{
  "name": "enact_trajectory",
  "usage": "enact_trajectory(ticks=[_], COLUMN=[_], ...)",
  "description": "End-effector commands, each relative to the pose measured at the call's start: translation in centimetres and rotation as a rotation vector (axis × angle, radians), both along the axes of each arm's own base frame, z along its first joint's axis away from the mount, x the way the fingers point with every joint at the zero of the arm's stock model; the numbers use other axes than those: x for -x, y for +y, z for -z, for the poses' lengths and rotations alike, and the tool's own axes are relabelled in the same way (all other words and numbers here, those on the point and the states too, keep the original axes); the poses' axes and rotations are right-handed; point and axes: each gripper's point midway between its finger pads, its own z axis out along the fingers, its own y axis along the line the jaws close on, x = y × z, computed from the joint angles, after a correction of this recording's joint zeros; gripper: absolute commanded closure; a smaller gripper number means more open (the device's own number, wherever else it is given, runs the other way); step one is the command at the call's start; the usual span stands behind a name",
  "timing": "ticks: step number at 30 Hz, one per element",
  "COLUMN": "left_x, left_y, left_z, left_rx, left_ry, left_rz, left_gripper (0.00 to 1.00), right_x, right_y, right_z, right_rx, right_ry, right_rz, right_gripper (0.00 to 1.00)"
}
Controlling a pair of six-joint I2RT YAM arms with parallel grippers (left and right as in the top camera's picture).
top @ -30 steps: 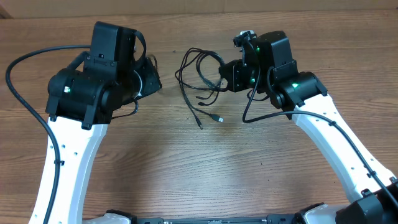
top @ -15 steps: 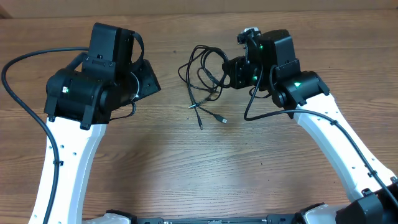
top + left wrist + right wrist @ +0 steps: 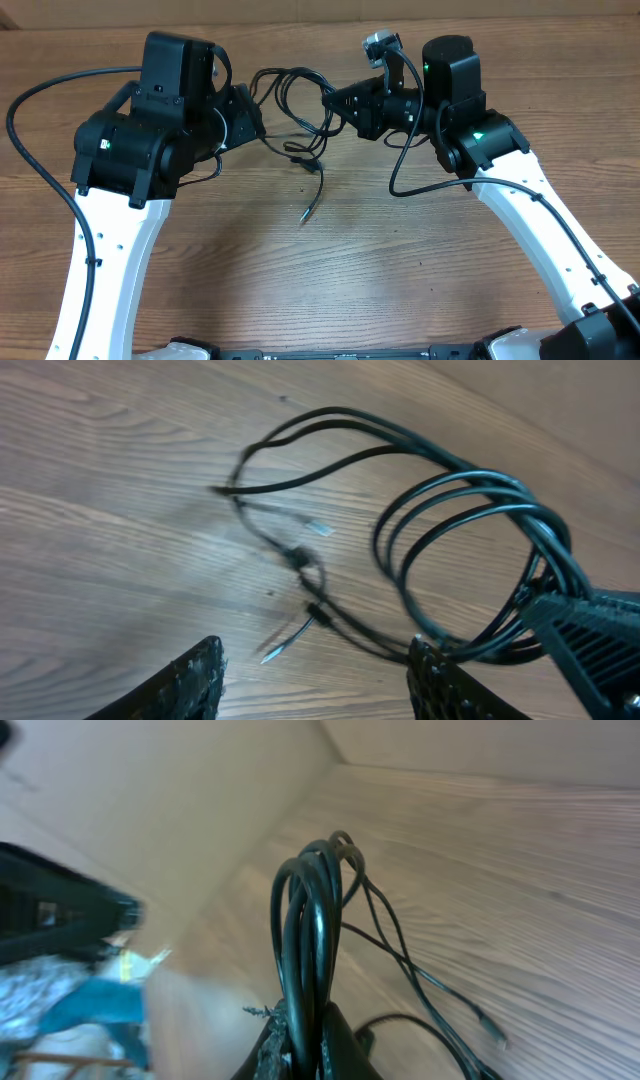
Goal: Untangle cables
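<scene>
Since a second ago your right gripper has swung left and dragged the cables along, so the bunch now sits up at the far middle of the table, right between both claws. Your right claw is clenched on the coiled part: in the right wrist view the black loops stand straight up out of its fingers. Your left gripper is released, fingers spread wide. The cords are thin and black, with a tight coil by the right claw, long loops arching away, and a silver-tipped end trailing down. Can't tell if it touches the wood.
</scene>
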Motion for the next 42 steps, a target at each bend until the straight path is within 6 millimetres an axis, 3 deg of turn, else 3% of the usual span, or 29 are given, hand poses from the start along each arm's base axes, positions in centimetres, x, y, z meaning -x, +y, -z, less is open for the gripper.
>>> enact_trajectory(ticks=[1,6,11,27,38,41,42], left_x=[0.2,0.3,0.1,-0.7,-0.1,-0.1,0.0], left_y=[-0.8,-1.6,-1.7,-2.9,-4.5,-4.9,-5.1], left_z=[-0.9,-1.1,-1.3,-2.6,-2.8,-3.1,-3.2], left_rx=[0.04,0.052,0.055,0.111,0.169,0.189,0.198], left_ry=[-0.025,-0.035,-0.046,-0.106,-0.097,-0.101,-0.104], left_rz=[0.048,0.112,0.115,0.154,0.241,0.259,0.267], left_gripper=[0.42,0.52,0.52,0.55,0.66,0.64,0.58], right_x=[1.7,2.5,3.9,4.9,4.6,4.4,4.3], right_y=[0.8,0.5,0.5,0.6,0.3,0.0,-0.1], right_z=[-3.5,-5.8,-7.0,-7.2,-7.2,-7.2,-7.1], right_rx=[-0.116,-0.222,-0.266,-0.281,-0.281,-0.281,-0.28], right_ry=[0.01,0.052,0.055,0.092,0.087,0.086,0.088], right_rz=[-0.099,-0.171,-0.265,-0.319,-0.308,-0.302,-0.298], right_gripper=[0.96,0.96,0.96,0.96,0.96,0.96,0.96])
